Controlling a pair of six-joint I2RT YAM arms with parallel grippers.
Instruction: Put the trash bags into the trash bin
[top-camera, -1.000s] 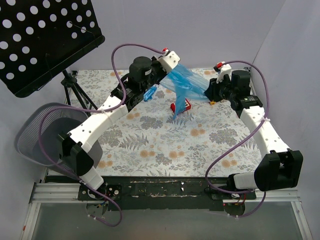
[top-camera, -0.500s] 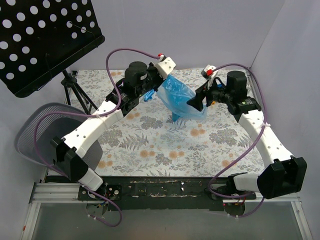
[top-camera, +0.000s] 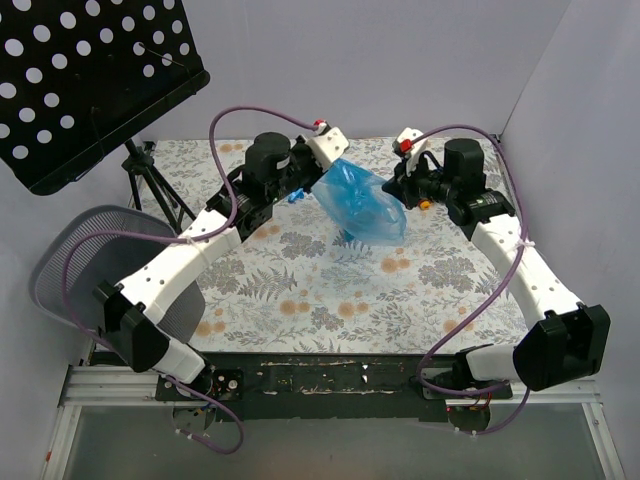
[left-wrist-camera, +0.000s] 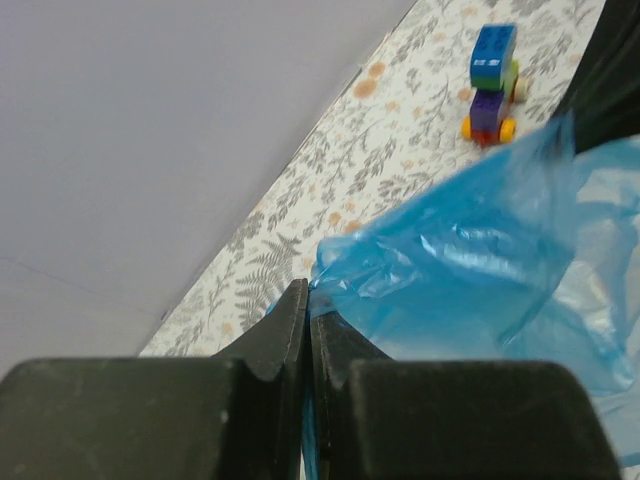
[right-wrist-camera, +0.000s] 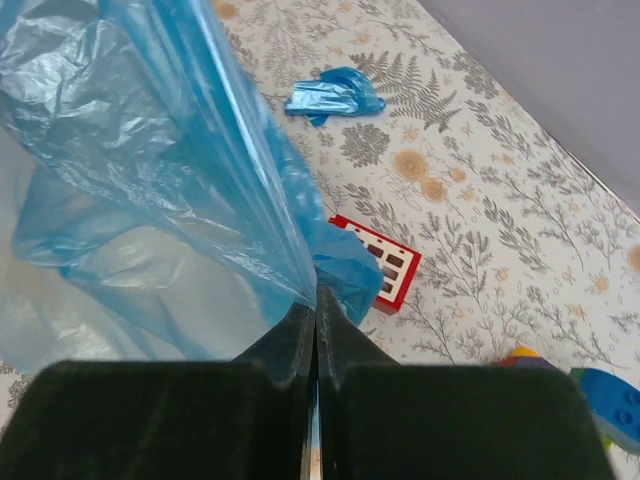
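Note:
The blue trash bag (top-camera: 362, 205) hangs bunched above the far middle of the table, held between both grippers. My left gripper (top-camera: 322, 183) is shut on its left edge. In the left wrist view the film (left-wrist-camera: 480, 270) runs out from between the closed fingers (left-wrist-camera: 280, 330). My right gripper (top-camera: 393, 188) is shut on its right edge; the right wrist view shows the film (right-wrist-camera: 150, 150) pinched at the gripper's tips (right-wrist-camera: 316, 295). The wire mesh trash bin (top-camera: 75, 265) stands off the table's left edge, partly behind my left arm.
A red toy block (right-wrist-camera: 380, 265) lies on the floral table under the bag. A small crumpled blue scrap (right-wrist-camera: 333, 95) lies beyond it. A toy-brick car (left-wrist-camera: 493, 70) sits near the right gripper. The black perforated music stand (top-camera: 90, 80) rises at far left.
The bag was stretched wide between the grippers; the right gripper opened, moved left toward the left gripper and shut on the bag again. The bag now hangs bunched and covers the red block.

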